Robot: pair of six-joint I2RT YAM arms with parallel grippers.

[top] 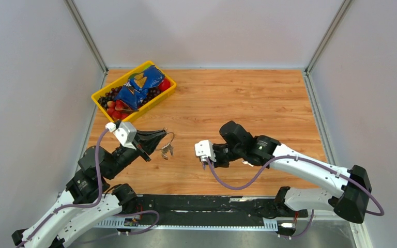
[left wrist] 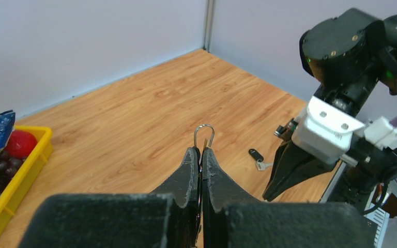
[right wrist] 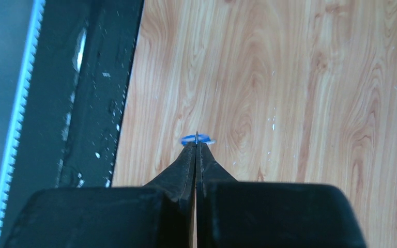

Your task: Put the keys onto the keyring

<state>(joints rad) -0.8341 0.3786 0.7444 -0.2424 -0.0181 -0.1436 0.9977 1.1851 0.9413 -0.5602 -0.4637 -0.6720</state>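
At the near table edge a black strip (top: 201, 204) runs between the two arm bases. Just beyond it the right gripper (right wrist: 196, 147) points down at the wood table (top: 248, 98) close to that strip. Its fingers are pressed together with no gap, pinching a small blue tag (right wrist: 188, 139) that sticks out at the tips with a sliver of metal; whether a key hangs below it can't be told. Further left, the left gripper (left wrist: 201, 154) is also fully closed, clamped on the keyring (left wrist: 204, 126). The thin wire loop stands up past the tips in the wrist view. In the top view a small cluster of keys (top: 166, 151) hangs off the ring beside the fingertips. The two grippers are near each other but apart, with bare wood between them. A black-headed key (left wrist: 256, 154) lies flat on the table past the ring, under the right arm and touched by neither gripper. At the far left corner, well apart from the right arm, sits a yellow basket (top: 157, 102) with a blue bag (top: 140, 85), dark grapes (top: 106, 98) and red fruit (top: 115, 107).
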